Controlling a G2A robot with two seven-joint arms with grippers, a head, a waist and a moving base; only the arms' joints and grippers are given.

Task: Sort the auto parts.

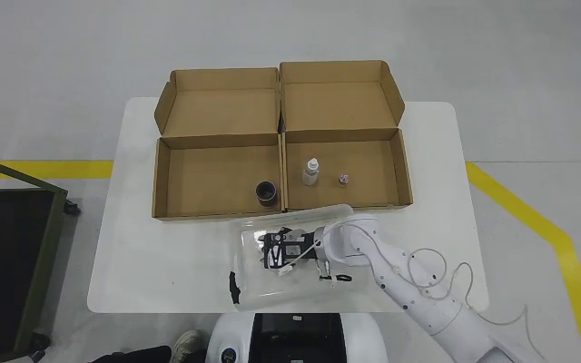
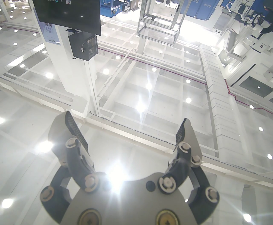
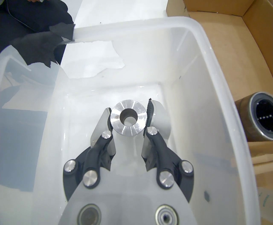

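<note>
On the worktop (image 1: 127, 236), left side: the left box (image 1: 204, 181) holds one dark bearing (image 1: 265, 191) near its right wall. Centre front, clear bin (image 1: 243, 238): my right jaws are down inside, pinching a silver ring (image 3: 128, 120) by its sides, likely to lift it out for sorting. The right box (image 1: 372, 177) holds a white bottle (image 1: 311, 171) and a small part (image 1: 343, 179). Left jaws spread, empty, aimed at the ceiling (image 2: 149, 85).

A grey floor (image 1: 73, 54) lay round the white surface (image 1: 136, 263). Yellow lines (image 1: 54, 169) ran off at 9 and 4 o'clock, and a dark cart (image 1: 27, 263) stood at 8 o'clock. Overhead, a gridded ceiling (image 2: 170, 95) carried round lights (image 2: 149, 86); a dark screen (image 2: 68, 15) hung by a pillar (image 2: 64, 70).
</note>
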